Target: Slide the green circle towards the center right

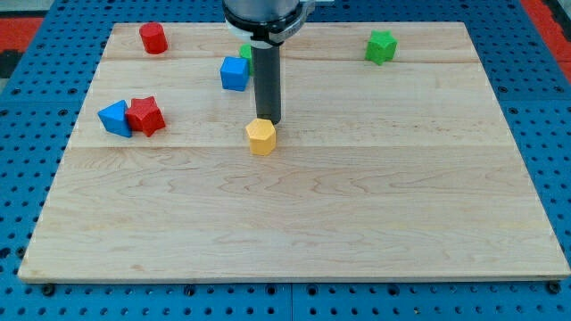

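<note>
The end effector, a bare rod without jaws, grips nothing; its tip (269, 121) is seen just above the yellow block (260, 136). The green circle (245, 52), half hidden behind it, could be missed, or the blue block (234, 73) shoved instead.

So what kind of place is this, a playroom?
More likely a robot test bench: a wooden board on blue pegboard, small coloured blocks like the yellow one, and my tip just above it.

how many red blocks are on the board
2. A red round block sits at the view's top left; a red star block lies at the left, touching a blue block. None seems hidden.
</note>
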You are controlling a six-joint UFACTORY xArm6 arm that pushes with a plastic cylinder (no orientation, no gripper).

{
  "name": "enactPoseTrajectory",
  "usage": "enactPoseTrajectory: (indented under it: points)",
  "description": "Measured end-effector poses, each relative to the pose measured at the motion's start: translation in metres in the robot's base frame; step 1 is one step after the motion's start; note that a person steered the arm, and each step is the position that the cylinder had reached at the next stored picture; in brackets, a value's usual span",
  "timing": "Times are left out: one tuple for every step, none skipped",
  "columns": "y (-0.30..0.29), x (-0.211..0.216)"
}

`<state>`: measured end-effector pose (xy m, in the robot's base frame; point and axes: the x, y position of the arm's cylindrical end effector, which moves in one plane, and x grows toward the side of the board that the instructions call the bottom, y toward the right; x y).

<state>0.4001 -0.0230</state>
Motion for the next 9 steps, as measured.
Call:
enactPoseTrajectory:
  points:
    - [0.023,0.000]
    - [0.029,0.000]
    - [0.029,0.000]
    - [0.029,0.001]
    - [0.029,0.001]
    - [0.028,-0.006]
    - [0.022,-0.019]
    - [0.052,-0.061]
    - [0.039,-0.105]
